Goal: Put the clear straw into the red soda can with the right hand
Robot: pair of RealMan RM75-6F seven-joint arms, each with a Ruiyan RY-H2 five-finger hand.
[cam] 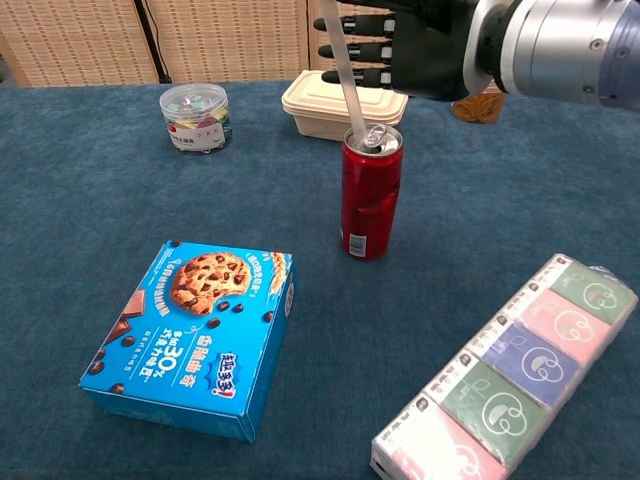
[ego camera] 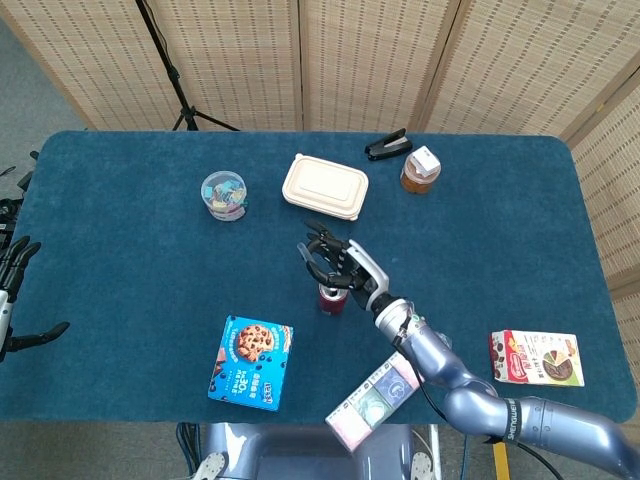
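The red soda can (cam: 371,205) stands upright mid-table, seen from above as a small red can (ego camera: 331,297) in the head view. My right hand (cam: 420,45) hovers just above and behind it, holding the clear straw (cam: 345,75). The straw slants down to the right, and its lower end meets the can's top. Whether it goes in, and how deep, cannot be made out. In the head view the right hand (ego camera: 340,265) covers only the back edge of the can's top. My left hand (ego camera: 15,290) hovers at the table's far left edge, fingers spread, holding nothing.
A blue cookie box (cam: 195,335) lies front left of the can and a pastel tissue pack (cam: 510,375) front right. Behind the can are a beige lunch box (cam: 340,100) and a clear jar (cam: 195,117). Farther back sit a brown jar (ego camera: 420,170) and a black clip (ego camera: 388,146).
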